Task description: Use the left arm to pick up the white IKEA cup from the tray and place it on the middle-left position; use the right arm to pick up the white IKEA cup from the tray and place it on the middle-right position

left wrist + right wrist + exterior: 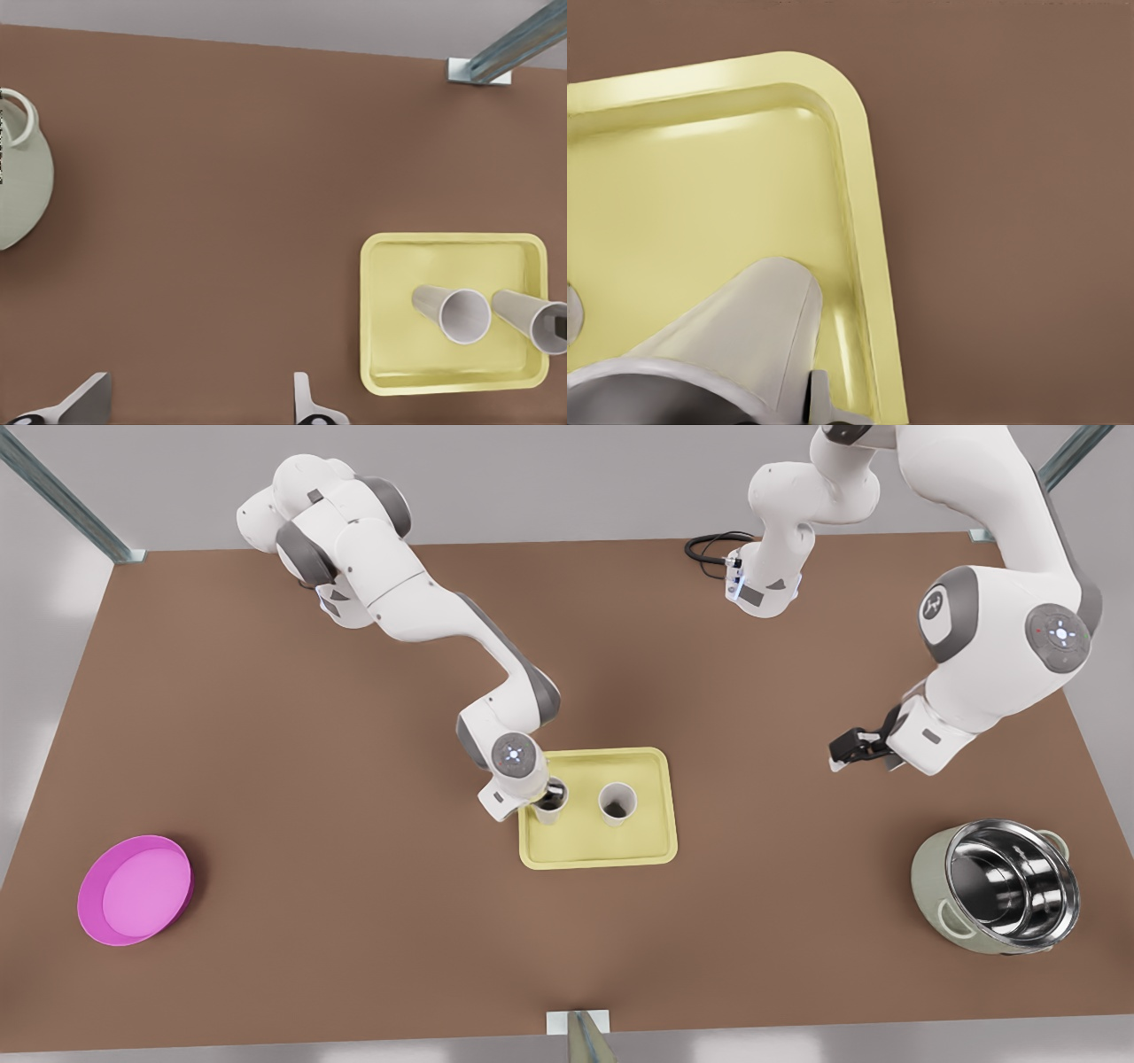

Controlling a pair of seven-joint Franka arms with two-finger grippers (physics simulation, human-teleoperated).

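The pale-yellow tray (595,846) lies mid-table with two white IKEA cups standing on it. My right gripper (551,790), on the arm at the front view's left, is down at the rim of the cup (549,810) on the tray's left side. The right wrist view shows that cup (744,336) up close, beside the tray's rim (864,221). The other cup (617,803) stands free. My left gripper (846,751) hangs open and empty above bare table at the front view's right. The left wrist view shows its gripper (197,403) far from the tray (390,310) and both cups (461,314) (530,317).
A magenta bowl (133,890) sits near the table's front at the front view's left. A green pot with a steel inner (997,886) (18,186) lies at the front right, below the left gripper. A black cable (713,545) lies at the back edge.
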